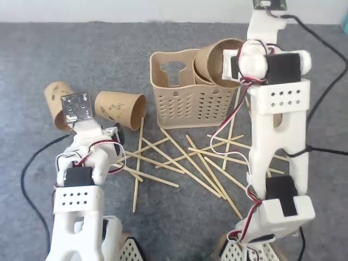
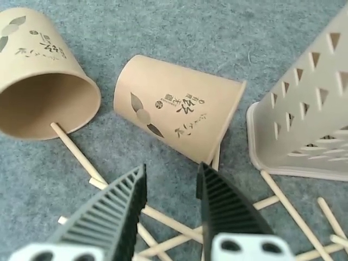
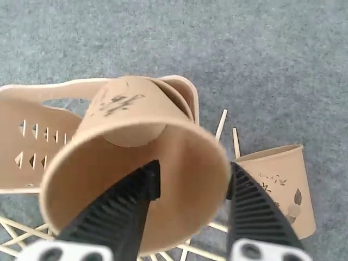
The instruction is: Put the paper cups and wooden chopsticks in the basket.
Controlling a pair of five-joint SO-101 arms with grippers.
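A tan slotted basket [image 1: 179,100] stands mid-table. One paper cup [image 1: 217,61] leans in its right half, mouth up; my right gripper [image 1: 235,60] is at its rim. In the right wrist view this cup [image 3: 130,136] hangs over the basket [image 3: 32,136], and the right gripper [image 3: 193,166] is open, one finger inside the mouth, the other outside the wall. Two cups [image 1: 57,103] [image 1: 120,109] lie left of the basket. Wooden chopsticks [image 1: 185,157] lie scattered in front. My left gripper [image 2: 171,171] is open and empty, just short of the nearer cup [image 2: 176,106].
Another cup [image 3: 277,185] lies on the grey carpet to the right of the basket, mostly behind the right arm in the high view. One chopstick's end lies in the mouth of the far-left cup [image 2: 49,92]. The basket wall [image 2: 304,136] is close beside the left gripper.
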